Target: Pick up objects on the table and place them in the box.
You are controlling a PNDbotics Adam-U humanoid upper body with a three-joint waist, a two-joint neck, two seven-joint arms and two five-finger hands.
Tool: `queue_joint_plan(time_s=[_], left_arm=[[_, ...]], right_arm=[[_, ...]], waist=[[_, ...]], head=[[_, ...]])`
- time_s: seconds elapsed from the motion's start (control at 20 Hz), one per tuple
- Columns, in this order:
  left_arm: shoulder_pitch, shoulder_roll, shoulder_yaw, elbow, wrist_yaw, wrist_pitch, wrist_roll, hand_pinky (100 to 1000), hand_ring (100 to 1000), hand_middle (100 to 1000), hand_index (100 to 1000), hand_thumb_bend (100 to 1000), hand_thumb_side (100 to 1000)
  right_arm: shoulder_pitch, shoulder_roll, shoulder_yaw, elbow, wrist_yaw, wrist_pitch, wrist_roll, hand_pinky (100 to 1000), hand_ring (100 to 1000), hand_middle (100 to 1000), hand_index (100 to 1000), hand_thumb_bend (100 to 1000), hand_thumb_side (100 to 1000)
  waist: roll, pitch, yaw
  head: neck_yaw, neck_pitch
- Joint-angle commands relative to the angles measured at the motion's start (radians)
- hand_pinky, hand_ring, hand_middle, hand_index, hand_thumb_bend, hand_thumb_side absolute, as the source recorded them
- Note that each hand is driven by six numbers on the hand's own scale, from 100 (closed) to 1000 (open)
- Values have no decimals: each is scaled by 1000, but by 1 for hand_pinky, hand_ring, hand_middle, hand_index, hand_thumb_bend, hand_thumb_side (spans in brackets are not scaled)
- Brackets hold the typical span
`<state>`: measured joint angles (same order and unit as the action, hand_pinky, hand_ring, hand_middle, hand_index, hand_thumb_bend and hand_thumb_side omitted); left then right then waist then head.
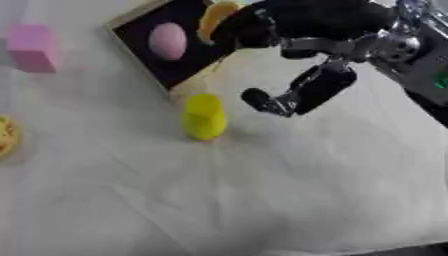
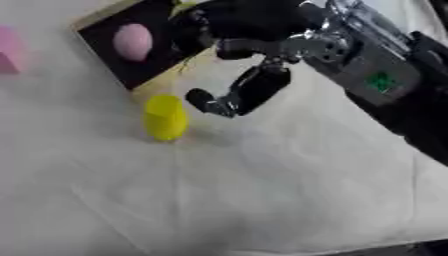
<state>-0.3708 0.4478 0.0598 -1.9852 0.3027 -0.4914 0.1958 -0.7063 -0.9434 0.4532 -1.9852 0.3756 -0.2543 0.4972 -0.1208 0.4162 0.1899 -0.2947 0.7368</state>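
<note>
At the near right corner of the box (image 1: 144,17), the right hand (image 1: 302,42) hangs over the rim, fingers open beside an orange object (image 1: 215,19). A yellow cylinder (image 1: 204,117) stands upright on the table (image 1: 289,200), just left of the thumb (image 1: 289,97). No left hand shows.

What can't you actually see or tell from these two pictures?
- Orange object: the right hand covers part of it in both views.
- Yellow-orange thing: cut off by the left eye view's left edge.
- Box: far part beyond the top edge.
- Left hand: in neither view.
</note>
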Motion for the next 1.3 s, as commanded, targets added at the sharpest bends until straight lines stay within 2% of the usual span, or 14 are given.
queue_joint_plan(time_s=[0.05, 0.4, 0.55, 1.05, 1.3], left_arm=[[-5, 10, 5, -15, 0, 3, -1, 695, 705, 593, 791, 100, 591], [-4, 5, 3, -15, 3, 6, -6, 695, 706, 594, 791, 100, 592], [-4, 4, 2, -15, 5, 6, -7, 695, 706, 594, 791, 100, 592], [-6, -1, 0, -15, 10, 8, -10, 695, 710, 595, 791, 100, 593], [-7, -4, -1, -15, 11, 9, -12, 695, 710, 595, 791, 100, 592]], right_arm=[[-3, -7, 8, -15, 36, 8, 22, 921, 926, 794, 931, 100, 398], [-11, 27, 29, -15, 112, 40, 34, 923, 934, 811, 940, 166, 463], [-10, 41, 42, -15, 143, 55, 31, 923, 933, 809, 938, 155, 458], [-5, 63, 81, -15, 152, 69, 88, 925, 934, 811, 940, 142, 435], [-19, 87, 80, -15, 180, 98, 77, 924, 935, 819, 942, 167, 460]], waist=[[25, -41, -3], [28, -39, -4], [28, -39, -3], [28, -39, 0], [32, -36, -1]], head=[[-11, -12], [-11, -17], [-10, -17], [-32, -25], [-32, -31]])
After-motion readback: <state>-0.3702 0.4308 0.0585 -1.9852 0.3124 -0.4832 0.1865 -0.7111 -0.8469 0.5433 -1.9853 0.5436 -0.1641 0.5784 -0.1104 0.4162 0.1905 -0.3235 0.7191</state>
